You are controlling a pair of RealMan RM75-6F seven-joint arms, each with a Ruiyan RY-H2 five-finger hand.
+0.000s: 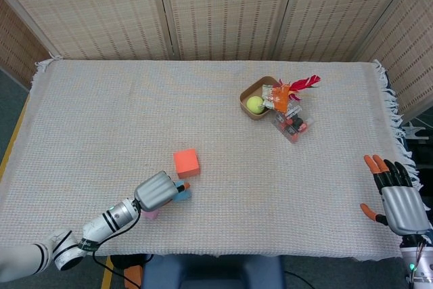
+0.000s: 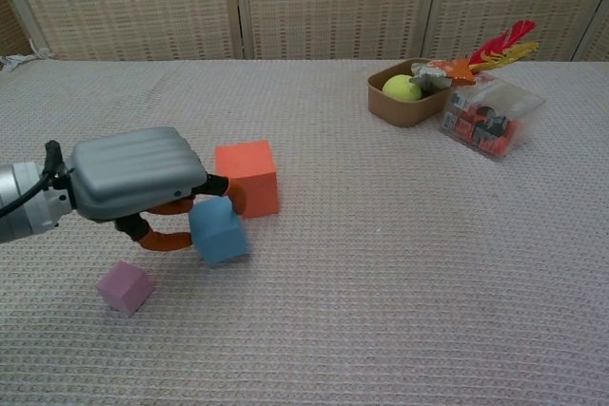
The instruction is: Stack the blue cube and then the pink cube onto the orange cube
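Low over the near part of the table, the left hand (image 2: 133,178) reaches in from the left, back plate up, its fingers curled around the blue cube (image 2: 218,229), which seems tilted and slightly lifted beside the orange cube (image 2: 247,177). Nearer, the pink cube (image 2: 125,287) lies alone. Far right, the right hand (image 1: 399,197) hangs with fingers spread, holding nothing.

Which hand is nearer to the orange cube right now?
Left. The left hand sits just beside the orange cube, holding the blue cube in its fingers. The right hand is far off at the table's right edge, holding nothing.
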